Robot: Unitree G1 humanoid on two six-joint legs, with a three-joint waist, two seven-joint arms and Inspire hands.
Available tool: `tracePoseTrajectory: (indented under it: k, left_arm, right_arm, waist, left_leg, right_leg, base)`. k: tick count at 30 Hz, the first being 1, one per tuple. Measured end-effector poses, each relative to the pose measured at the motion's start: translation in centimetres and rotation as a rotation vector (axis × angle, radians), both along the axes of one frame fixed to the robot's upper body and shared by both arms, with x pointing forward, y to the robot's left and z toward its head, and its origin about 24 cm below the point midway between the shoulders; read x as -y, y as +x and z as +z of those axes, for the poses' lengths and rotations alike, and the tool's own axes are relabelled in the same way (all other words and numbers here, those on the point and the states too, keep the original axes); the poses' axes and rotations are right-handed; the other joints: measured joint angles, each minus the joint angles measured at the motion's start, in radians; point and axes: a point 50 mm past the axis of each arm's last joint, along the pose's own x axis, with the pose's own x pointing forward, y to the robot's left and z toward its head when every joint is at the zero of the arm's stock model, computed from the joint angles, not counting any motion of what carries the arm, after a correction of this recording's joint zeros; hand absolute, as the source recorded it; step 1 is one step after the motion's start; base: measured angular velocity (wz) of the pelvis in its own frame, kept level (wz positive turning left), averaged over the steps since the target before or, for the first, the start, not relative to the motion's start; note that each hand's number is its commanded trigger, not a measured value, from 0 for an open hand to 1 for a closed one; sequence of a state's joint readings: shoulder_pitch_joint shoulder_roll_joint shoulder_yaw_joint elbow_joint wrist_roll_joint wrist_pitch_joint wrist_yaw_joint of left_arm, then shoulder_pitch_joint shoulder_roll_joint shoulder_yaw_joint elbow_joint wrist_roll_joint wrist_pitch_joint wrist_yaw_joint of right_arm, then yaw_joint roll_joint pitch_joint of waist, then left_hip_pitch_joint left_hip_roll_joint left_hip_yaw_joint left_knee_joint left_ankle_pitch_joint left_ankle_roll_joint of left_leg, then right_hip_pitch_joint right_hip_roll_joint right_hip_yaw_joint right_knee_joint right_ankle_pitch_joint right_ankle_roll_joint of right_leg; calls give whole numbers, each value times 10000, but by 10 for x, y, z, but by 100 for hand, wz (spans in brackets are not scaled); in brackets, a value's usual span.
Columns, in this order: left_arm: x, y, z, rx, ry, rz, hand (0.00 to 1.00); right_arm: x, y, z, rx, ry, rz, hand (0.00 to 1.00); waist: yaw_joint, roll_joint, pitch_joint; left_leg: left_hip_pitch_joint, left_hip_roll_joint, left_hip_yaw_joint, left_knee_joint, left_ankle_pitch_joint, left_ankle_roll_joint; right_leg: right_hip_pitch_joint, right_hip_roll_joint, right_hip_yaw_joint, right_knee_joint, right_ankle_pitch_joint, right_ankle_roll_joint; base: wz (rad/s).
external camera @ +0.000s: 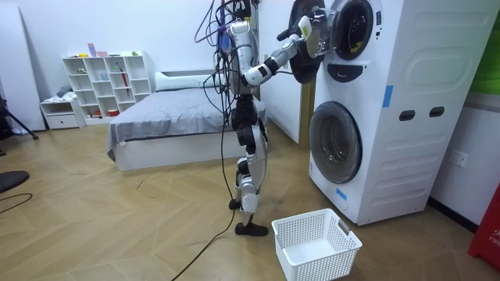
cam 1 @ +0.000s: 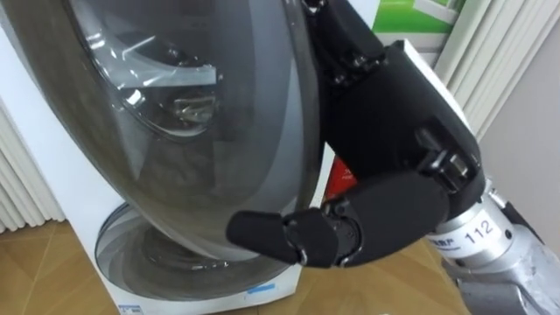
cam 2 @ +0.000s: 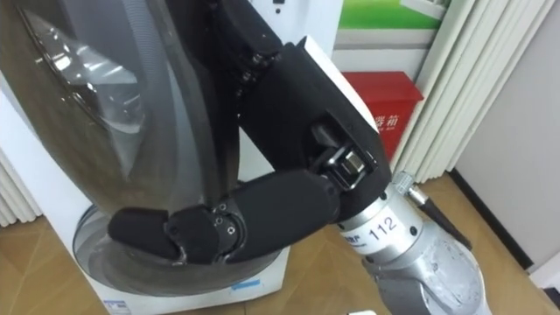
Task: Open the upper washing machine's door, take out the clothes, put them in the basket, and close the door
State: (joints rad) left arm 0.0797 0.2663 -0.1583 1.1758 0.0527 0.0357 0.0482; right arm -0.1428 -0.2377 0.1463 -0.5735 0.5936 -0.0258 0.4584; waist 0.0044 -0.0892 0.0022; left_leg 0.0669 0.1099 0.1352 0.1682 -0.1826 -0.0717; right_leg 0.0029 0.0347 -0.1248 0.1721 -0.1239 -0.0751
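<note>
At the centre and right of the frame, the right hand (cam 1: 394,131) rests against the open washing machine door (cam 1: 175,114); whether it grips cannot be told.

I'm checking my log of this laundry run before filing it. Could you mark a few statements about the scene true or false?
1. The upper washing machine's door stands open. True.
2. The right hand is at that door's edge. True.
3. The white basket holds clothes. False: it is empty.
4. The lower machine's door is open. False: it is shut.
5. The robot kneels before the machines. False: it stands upright, with one arm raised to the upper door.
</note>
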Motion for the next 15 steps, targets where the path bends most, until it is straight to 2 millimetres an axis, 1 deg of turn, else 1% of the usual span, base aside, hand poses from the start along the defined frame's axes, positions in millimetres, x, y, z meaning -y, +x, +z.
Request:
tracePoseTrajectory:
  k: [8,10,12,15]
  left_arm:
    - [1,0,0,-11,-48,-62,0]
    - [1,1,0,-5,-176,18,0]
    - [1,3,0,116,-232,88,0]
    - [1,4,1,145,-235,69,0]
  right_arm:
    - [-1,0,-1,68,-178,160,0]
    - [-1,1,-3,44,-233,194,0]
    - [-3,1,-4,6,-281,327,0]
    - [-6,-1,-5,74,-350,557,0]
  waist:
    - [75,95,-15]
    - [134,115,-11]
    - [279,109,-16]
    - [288,104,-17]
  left_leg:
    - [72,4,-9,-20,0,-1]
    - [147,3,-10,-23,0,-1]
    - [167,3,-32,-22,0,-1]
    - [157,0,-142,-22,3,-2]
  right_leg:
    - [106,-9,-127,-29,3,-7]
    - [187,-21,-157,-42,-16,-8]
    - [212,-28,-162,-37,-19,-8]
    - [251,-33,-226,-38,-25,-13]
  base:
    - [0]
    - [0]
    - [3]
    - [10]
